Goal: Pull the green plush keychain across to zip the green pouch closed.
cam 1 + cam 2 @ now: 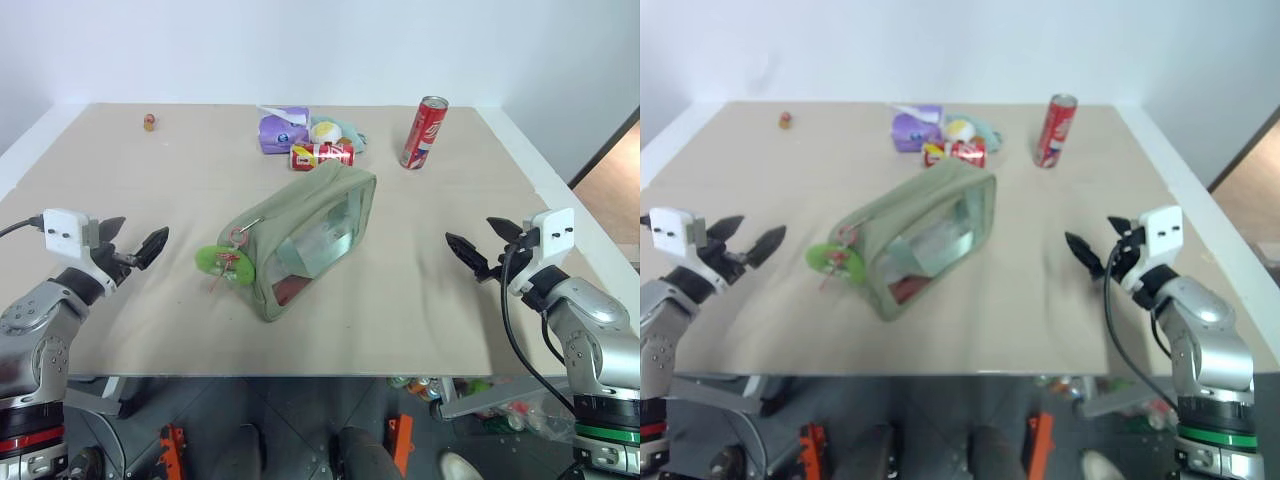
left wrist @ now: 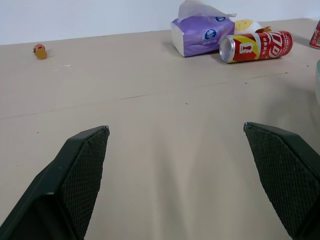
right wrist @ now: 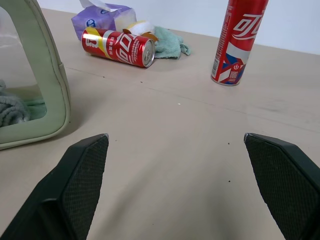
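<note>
The green pouch [image 1: 305, 235] lies in the middle of the table, its clear side panel facing me and the right. The green plush keychain [image 1: 224, 262] hangs off the pouch's near-left end, resting flat on the table. My left gripper [image 1: 133, 243] is open at the table's left side, a hand's width left of the keychain, with nothing between its fingers [image 2: 82, 170]. My right gripper [image 1: 487, 245] is open at the right side, well clear of the pouch, also empty. The pouch's edge [image 3: 35, 90] appears in the right wrist view.
Behind the pouch lie a purple tissue packet [image 1: 282, 128], a pastel plush toy [image 1: 335, 131] and a red can on its side [image 1: 322, 155]. A tall red can [image 1: 424, 132] stands at the back right. A small brown object [image 1: 149, 122] sits far back left.
</note>
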Motion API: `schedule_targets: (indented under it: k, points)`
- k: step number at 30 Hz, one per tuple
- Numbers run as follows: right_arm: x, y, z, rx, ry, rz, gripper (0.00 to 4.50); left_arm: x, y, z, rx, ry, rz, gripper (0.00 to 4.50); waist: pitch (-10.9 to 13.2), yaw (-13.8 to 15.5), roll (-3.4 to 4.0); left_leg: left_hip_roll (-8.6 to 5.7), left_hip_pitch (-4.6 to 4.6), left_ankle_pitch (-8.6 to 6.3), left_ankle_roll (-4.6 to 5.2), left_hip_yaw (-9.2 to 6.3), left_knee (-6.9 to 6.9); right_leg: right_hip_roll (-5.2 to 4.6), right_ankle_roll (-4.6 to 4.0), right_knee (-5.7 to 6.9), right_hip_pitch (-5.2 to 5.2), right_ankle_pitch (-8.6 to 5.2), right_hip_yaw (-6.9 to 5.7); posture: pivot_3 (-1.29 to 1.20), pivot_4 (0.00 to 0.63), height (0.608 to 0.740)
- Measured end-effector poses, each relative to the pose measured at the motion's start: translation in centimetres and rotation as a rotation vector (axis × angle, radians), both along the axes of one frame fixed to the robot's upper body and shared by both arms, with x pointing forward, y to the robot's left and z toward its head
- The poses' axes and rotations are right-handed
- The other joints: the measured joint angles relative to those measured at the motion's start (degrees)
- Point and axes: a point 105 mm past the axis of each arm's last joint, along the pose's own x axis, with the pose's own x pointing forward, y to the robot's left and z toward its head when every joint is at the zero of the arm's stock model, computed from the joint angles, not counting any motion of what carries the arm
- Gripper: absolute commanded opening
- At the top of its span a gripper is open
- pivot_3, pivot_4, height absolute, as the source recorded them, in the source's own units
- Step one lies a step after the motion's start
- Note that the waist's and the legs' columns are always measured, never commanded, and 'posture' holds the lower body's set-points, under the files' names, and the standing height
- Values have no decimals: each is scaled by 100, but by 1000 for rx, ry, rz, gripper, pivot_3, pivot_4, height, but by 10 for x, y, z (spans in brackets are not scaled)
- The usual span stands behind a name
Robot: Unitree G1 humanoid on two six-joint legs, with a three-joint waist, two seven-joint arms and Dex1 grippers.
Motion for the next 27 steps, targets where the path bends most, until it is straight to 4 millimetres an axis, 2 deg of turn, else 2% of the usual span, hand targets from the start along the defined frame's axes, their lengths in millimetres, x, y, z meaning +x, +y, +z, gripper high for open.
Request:
schedule_targets:
  k: [11,17,19,23,25,27]
  points:
    - [-2,5,-4,-14,13,29,4500,0,-3,-5,0,20,-35,4473,0,-1,0,0,-1,0,0,5,-1,1,1,0,-5,1,6,0,150,740]
    - [-3,5,-4,-18,15,34,4500,0,-4,-4,2,16,-50,4473,0,0,0,0,-1,0,0,7,-2,1,1,0,-6,1,7,0,150,740]
    - [-3,6,-4,-21,15,48,4500,1,-6,1,0,-1,-65,4473,0,0,-1,1,-2,0,0,6,-2,1,1,0,-7,2,6,0,150,740]
    - [-4,8,-3,-24,14,67,4500,5,-13,33,-10,-65,-145,4473,1,-1,-3,1,-3,0,0,6,-2,2,3,0,-9,4,7,0,150,740]
    - [-3,10,0,-31,10,84,4500,-2,-21,56,-13,-98,-239,4473,2,-11,-5,1,-11,0,-1,9,-2,2,3,0,-19,4,9,0,150,740]
    - [-1,13,8,-39,-4,108,4500,-15,-38,80,8,-131,-377,4473,2,-23,-4,1,-16,-1,-1,15,-4,2,5,0,-28,4,16,0,150,740]
